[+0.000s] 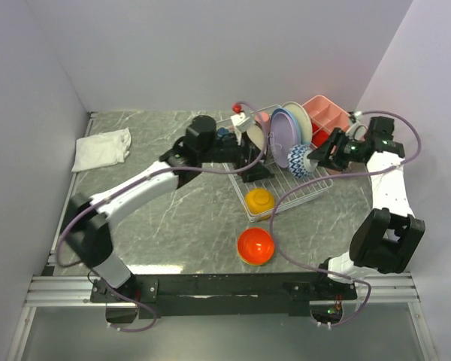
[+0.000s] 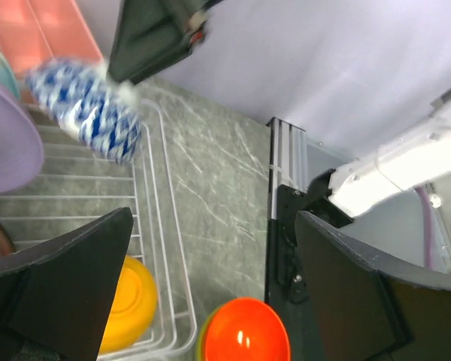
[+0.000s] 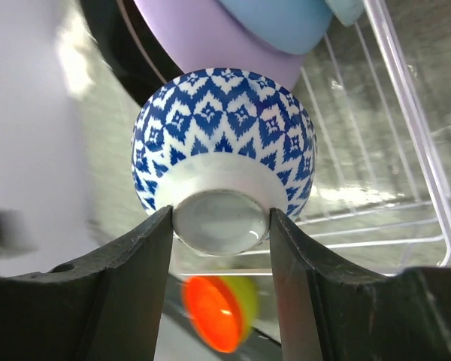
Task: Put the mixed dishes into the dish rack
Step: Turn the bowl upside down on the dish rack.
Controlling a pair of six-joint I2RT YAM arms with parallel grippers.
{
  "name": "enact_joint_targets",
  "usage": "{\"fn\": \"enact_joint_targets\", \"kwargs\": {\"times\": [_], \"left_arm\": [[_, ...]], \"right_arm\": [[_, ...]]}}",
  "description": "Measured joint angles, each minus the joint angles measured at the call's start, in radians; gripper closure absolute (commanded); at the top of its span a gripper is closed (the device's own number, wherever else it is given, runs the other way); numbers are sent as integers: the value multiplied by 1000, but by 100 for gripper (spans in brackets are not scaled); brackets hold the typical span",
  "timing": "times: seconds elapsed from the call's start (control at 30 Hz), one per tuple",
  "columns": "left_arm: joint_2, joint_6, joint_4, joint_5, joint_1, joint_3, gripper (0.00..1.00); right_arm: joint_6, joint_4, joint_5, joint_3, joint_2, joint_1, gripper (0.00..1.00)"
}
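Nearest the arm bases, a red-orange bowl (image 1: pixel 255 246) sits on the marble table (image 1: pixel 173 218), nested in a lime bowl (image 3: pixel 246 292). Both are well short of either claw and outside the dish rack (image 1: pixel 304 188).

Just past them, an orange-yellow bowl (image 1: pixel 259 200) lies in the rack's near corner. It is on the base side of the left claw (image 1: pixel 252 162) and close below it.

The left claw hangs over the rack's left half with its fingers (image 2: pixel 68 293) spread as wide as they go and nothing between them.

Just to its right, the right claw (image 3: pixel 222 226) has its jaws about half closed on the pale foot ring of a blue-and-white diamond-patterned bowl (image 3: pixel 222 120). It holds the bowl on its side over the rack's right half. Whether the bowl touches the wires cannot be told.

Directly beyond the held bowl, a lavender plate (image 1: pixel 286 135) stands on edge in the rack, with a blue plate (image 3: pixel 278 19) against it.

Farther still, beyond the right claw and outside the rack, is a pink compartment tray (image 1: pixel 323 113). A white folded cloth (image 1: pixel 101 148) lies on the table well to the left of the left claw.
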Motion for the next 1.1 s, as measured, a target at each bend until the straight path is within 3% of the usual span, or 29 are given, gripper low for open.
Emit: {"fn": "enact_joint_targets", "kwargs": {"times": [0.3, 0.53, 0.8, 0.97, 1.1], "left_arm": [[-268, 129, -84, -83, 87, -78, 4], [-298, 148, -135, -111, 204, -156, 4], [-346, 147, -154, -112, 237, -201, 4], [-375, 147, -149, -111, 250, -220, 4], [-377, 146, -148, -112, 258, -229, 4]], "right_arm": [[-190, -79, 282, 10, -1, 266, 85], [-272, -98, 497, 24, 3, 328, 85], [-370, -95, 693, 30, 4, 450, 86], [-421, -95, 756, 30, 7, 565, 85], [-446, -95, 803, 30, 26, 590, 85]]}}
